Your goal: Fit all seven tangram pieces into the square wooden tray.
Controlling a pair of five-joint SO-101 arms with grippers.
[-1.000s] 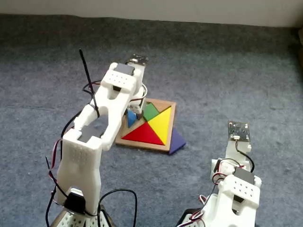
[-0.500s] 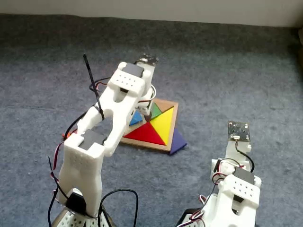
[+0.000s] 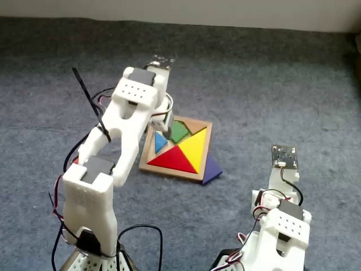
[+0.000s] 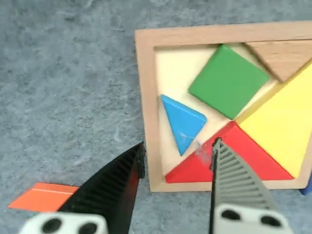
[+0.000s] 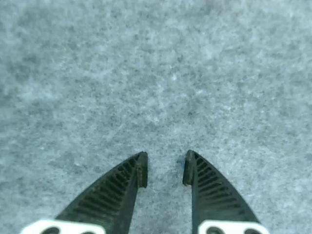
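Observation:
The square wooden tray (image 3: pixel 171 171) lies on the carpet and holds a red triangle (image 3: pixel 169 161), a yellow triangle (image 3: pixel 195 148), a green square (image 3: pixel 179 131), a small blue triangle (image 3: pixel 160 141) and a wood-coloured triangle (image 3: pixel 196 125). A purple piece (image 3: pixel 211 167) rests on the carpet against the tray's right edge. An orange piece (image 4: pixel 44 196) lies on the carpet left of the tray (image 4: pixel 146 97). My left gripper (image 4: pixel 178 148) hangs open above the tray corner, near the blue triangle (image 4: pixel 183 122), holding nothing. My right gripper (image 5: pixel 165 168) is open over bare carpet.
Grey carpet covers the whole work area. The left arm (image 3: pixel 121 130) leans over the tray's left side and hides part of it. The right arm (image 3: pixel 282 186) stands folded at the front right, well away from the tray.
The left arm rose a little over the tray. The blue triangle now lies uncovered in the tray. The right arm has not moved.

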